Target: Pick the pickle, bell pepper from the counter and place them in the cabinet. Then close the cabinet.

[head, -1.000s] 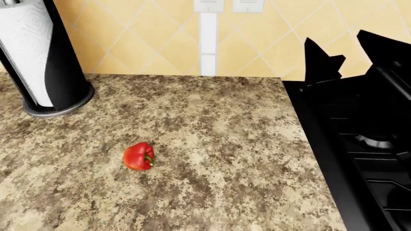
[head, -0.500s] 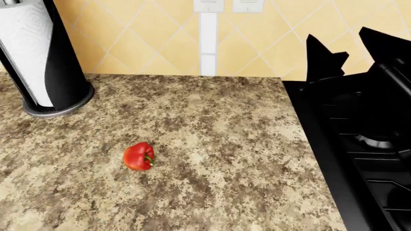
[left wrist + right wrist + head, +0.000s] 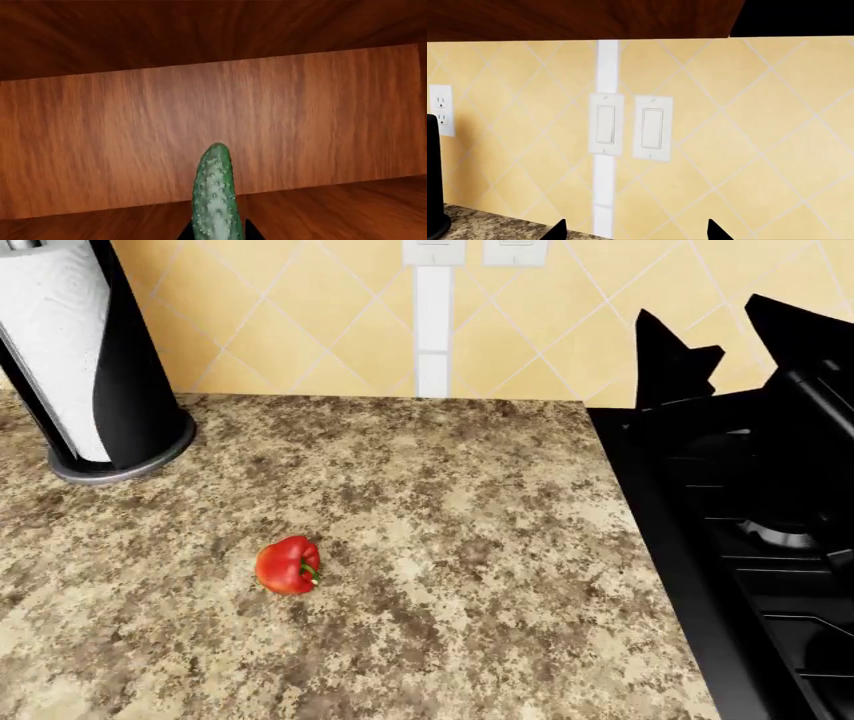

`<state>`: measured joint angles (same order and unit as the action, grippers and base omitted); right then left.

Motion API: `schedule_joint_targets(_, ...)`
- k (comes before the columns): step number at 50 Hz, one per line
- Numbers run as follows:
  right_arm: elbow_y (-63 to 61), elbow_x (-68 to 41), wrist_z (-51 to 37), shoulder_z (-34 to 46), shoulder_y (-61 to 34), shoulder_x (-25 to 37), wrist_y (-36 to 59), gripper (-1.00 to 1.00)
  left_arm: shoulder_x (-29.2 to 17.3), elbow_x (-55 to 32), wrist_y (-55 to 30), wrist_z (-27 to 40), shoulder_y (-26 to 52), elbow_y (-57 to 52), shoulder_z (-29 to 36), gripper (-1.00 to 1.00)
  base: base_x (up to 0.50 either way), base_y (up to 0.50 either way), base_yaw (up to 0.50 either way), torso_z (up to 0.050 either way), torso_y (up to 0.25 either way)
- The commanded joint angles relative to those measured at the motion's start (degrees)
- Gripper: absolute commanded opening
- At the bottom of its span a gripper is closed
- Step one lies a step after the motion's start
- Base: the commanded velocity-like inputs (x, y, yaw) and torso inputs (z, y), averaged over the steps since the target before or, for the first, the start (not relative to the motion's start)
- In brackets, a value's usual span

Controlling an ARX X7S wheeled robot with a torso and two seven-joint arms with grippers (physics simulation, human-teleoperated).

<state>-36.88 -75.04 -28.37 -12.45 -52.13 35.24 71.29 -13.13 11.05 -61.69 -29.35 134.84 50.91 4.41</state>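
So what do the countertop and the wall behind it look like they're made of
The counter looks like polished granite, judging by its speckled beige, tan and brown mottling, though laminate could look the same. The backsplash appears to be glazed ceramic tile: yellow squares set diagonally with pale grout lines and a slight sheen.

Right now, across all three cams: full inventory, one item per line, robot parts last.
pickle: 1, dark green, in the left gripper, inside the wooden cabinet
cabinet: 1, brown wood, interior fills the left wrist view
bell pepper: 1, red, lying on the counter, left of middle
counter: 1, speckled beige-brown granite
paper-towel roll: 1, white in a black holder, counter's back left
stove: 1, black, right of the counter
wall switches: 2, white, on the yellow tiled wall
outlet: 1, white, same wall
left gripper: black tips flank the pickle
right gripper: black, open, empty
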Motion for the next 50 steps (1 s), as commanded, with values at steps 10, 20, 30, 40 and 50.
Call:
schedule_joint_targets(10,0.22,-0.37,-0.14,0.50,0.24,0.28,-0.86,1.00,1.18,2.95,-5.85,-0.40,0.16,2.48,-2.64,1.00,0.00,0.00,0.00,0.000,0.000)
schedule_joint_targets(20,0.19,-0.87,-0.59,0.58,0.26,0.36,-1.19,1.00,0.90,-3.92,0.29,1.96,0.16,-6.40,-3.82,1.00,0.00,0.00,0.00,0.000,0.000)
schedule_joint_targets(30,0.01,-1.78,-1.34,0.53,0.30,0.43,-1.40,1.00,-1.15,-22.31,1.76,7.35,0.16,-16.09,-6.06,1.00,0.00,0.00,0.00,0.000,0.000)
schedule_joint_targets(40,0.07,-1.66,-1.31,0.85,0.43,0.39,-1.96,1.00,-6.70,-54.26,-2.37,17.89,0.16,-20.03,-6.97,1.00,0.00,0.00,0.00,0.000,0.000)
schedule_joint_targets(50,0.28,-1.69,-1.24,1.13,0.12,0.56,-2.40,1.00,-9.52,-75.77,-7.24,26.55,0.16,-22.45,-6.48,1.00,0.00,0.00,0.00,0.000,0.000)
